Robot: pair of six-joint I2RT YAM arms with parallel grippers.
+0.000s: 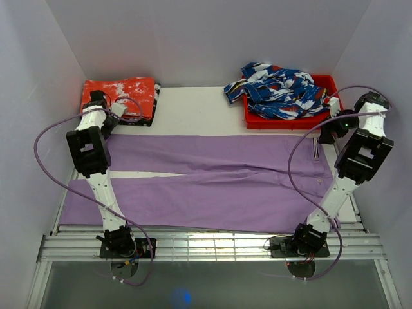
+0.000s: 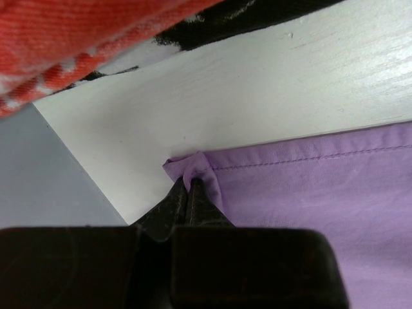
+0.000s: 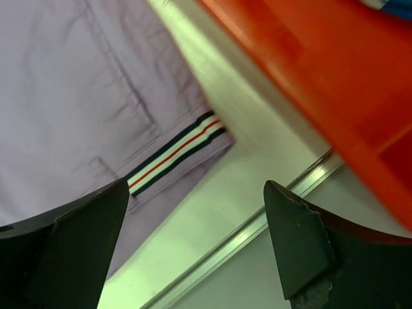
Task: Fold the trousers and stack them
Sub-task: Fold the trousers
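You have the trousers [image 1: 212, 183] lying flat across the table [image 1: 193, 103], legs toward 9 o'clock and waistband toward 3 o'clock. Behind them a folded cloth [image 1: 122, 96] sits at 10 o'clock. At 2 o'clock is a bin [image 1: 283, 122], and a loose garment [image 1: 277, 90] in it spills over its 9 o'clock rim. Your left gripper [image 2: 188, 193] pinches the far leg's hem corner, just before the cloth. Your right gripper [image 3: 196, 185], fingers apart, hangs over the waistband's far corner beside the bin.
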